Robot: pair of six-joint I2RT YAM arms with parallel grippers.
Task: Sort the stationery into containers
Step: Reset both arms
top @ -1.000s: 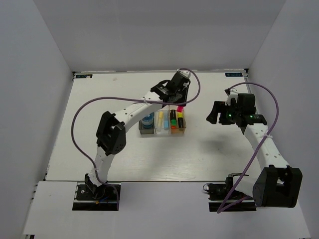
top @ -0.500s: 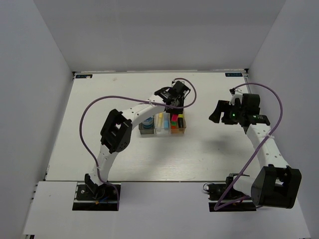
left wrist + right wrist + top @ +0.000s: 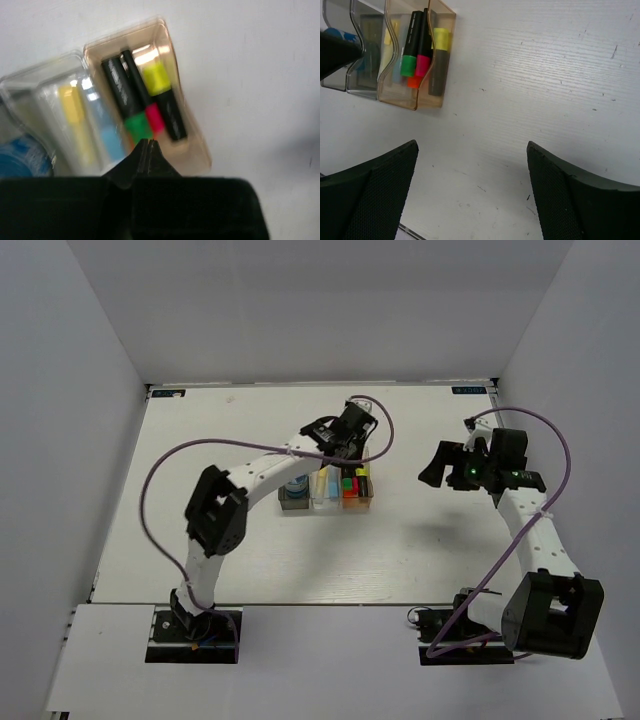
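Above the orange-tan bin (image 3: pixel 196 144) holding highlighters (image 3: pixel 169 112), left jaws sit pinched together, empty; right jaws gape wide, empty

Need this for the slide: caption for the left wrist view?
Shut left gripper over the orange-tan bin holding green-, pink- and yellow-capped highlighters.

We find a row of three bins (image 3: pixel 326 506) near the middle of the table (image 3: pixel 200 460), running 9 to 3 o'clock. In the 9 o'clock bin (image 3: pixel 293 504) lies the tape roll (image 3: pixel 296 482). In the middle bin (image 3: pixel 321 503) lie the pens (image 3: pixel 322 482). In the 3 o'clock bin (image 3: pixel 358 505) the highlighters (image 3: pixel 351 484) lie side by side. The left gripper (image 3: pixel 352 462) hangs over the row's 12 o'clock edge. The right gripper (image 3: pixel 433 462) sits at 3 o'clock from the row, well apart.
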